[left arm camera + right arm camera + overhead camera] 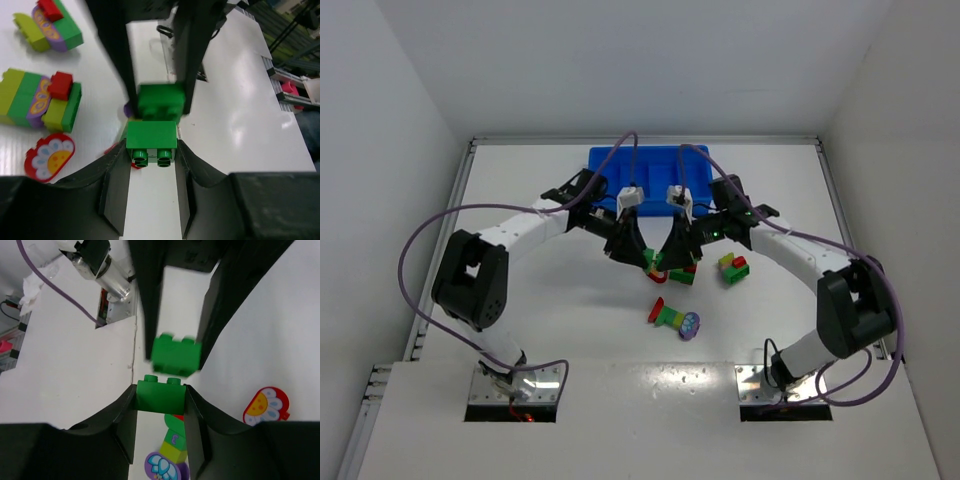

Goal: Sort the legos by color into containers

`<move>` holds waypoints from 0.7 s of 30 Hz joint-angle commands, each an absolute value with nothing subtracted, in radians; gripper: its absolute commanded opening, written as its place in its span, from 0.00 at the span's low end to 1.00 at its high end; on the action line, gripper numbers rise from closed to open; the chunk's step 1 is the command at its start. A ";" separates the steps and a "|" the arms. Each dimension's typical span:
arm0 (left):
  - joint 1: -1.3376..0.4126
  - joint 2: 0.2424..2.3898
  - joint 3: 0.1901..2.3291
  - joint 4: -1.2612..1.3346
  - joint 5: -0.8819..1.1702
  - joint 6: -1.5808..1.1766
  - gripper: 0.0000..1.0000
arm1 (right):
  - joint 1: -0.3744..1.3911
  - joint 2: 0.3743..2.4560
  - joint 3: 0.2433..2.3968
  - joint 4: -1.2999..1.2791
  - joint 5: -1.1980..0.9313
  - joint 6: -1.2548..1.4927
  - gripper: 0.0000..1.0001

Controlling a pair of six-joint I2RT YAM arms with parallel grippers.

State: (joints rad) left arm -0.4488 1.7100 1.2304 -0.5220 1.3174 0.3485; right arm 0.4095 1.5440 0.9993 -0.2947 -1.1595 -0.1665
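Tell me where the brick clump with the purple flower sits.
Top view: the clump lies alone near the centre, just below the right gripper in the picture, with the green-red stack up to its right.

Bright blue tray (605, 165), white counter (570, 320), black left gripper (151, 150) on plain green brick (151, 137), black right gripper (161, 392) on second green brick (161, 399), red disc (49, 157) printed with white-petalled, yellow-centred flower, purple disc (161, 466) with pale flower print, stacked clump (42, 100) in green, yellow, purple, red.

Top camera sitting high behind the arms (520, 232), looking down over the whole desk (570, 320). Wrist cameras peering close past their own fingers (114, 195), facing each other, both catching the same green bricks (151, 135).
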 commanded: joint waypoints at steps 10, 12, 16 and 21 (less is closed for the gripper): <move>-0.207 1.735 1.436 -0.445 0.723 0.255 0.09 | 0.327 1.359 0.919 -0.235 -1.025 -0.210 0.04; -0.198 1.747 1.436 -0.353 0.561 0.198 0.09 | 0.327 1.348 0.908 -0.131 -0.954 -0.131 0.04; -0.218 1.788 1.471 -0.233 0.408 0.144 0.09 | 0.327 1.391 0.960 -0.072 -0.818 -0.048 0.04; -0.238 1.882 1.502 -0.173 0.272 0.135 0.10 | 0.327 1.492 1.116 -0.034 -0.680 0.047 0.04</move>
